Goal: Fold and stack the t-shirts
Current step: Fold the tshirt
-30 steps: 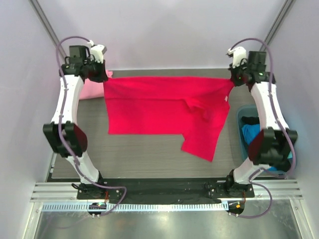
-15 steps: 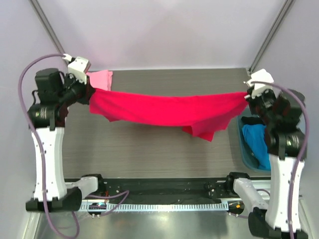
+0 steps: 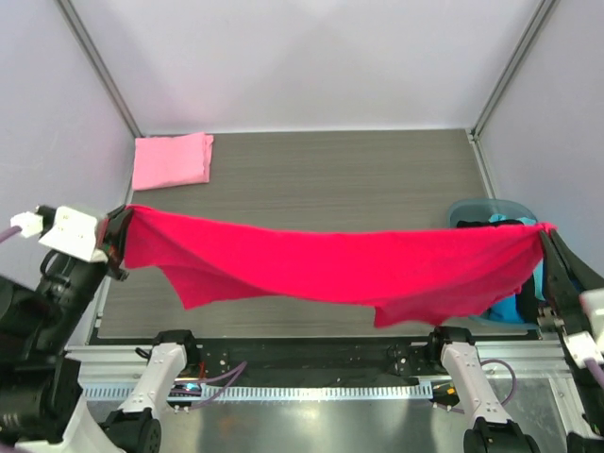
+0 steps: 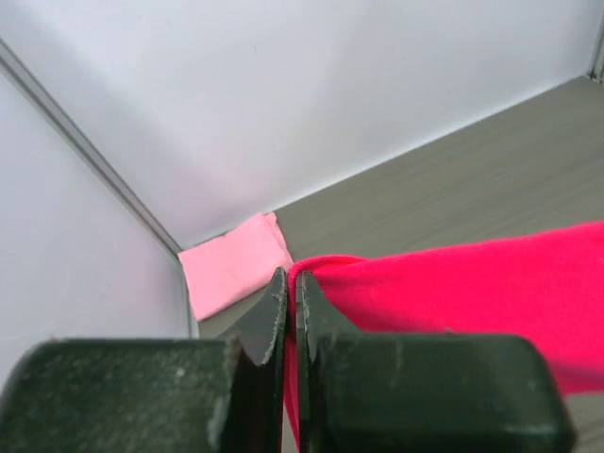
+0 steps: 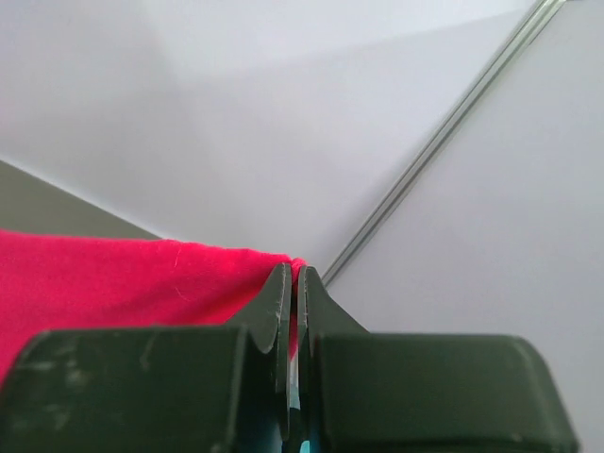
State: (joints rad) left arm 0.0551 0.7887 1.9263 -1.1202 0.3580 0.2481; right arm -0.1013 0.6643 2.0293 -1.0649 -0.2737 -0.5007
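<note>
Two ends of red t-shirt [image 3: 330,264] clamped by left claw [image 4: 289,288], right claw [image 5: 291,279]; grey table [image 3: 330,179], lilac walls [image 3: 302,66]

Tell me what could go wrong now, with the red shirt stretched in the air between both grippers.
1. The left gripper and right gripper each pinch only a thin edge of the red t-shirt. With the cloth pulled this wide, a corner might slip out.
2. Its loose lower flap hangs unevenly, so the shirt may land creased.
3. In the top view its right end overlaps the bin, where cloth could snag or drop in.
</note>
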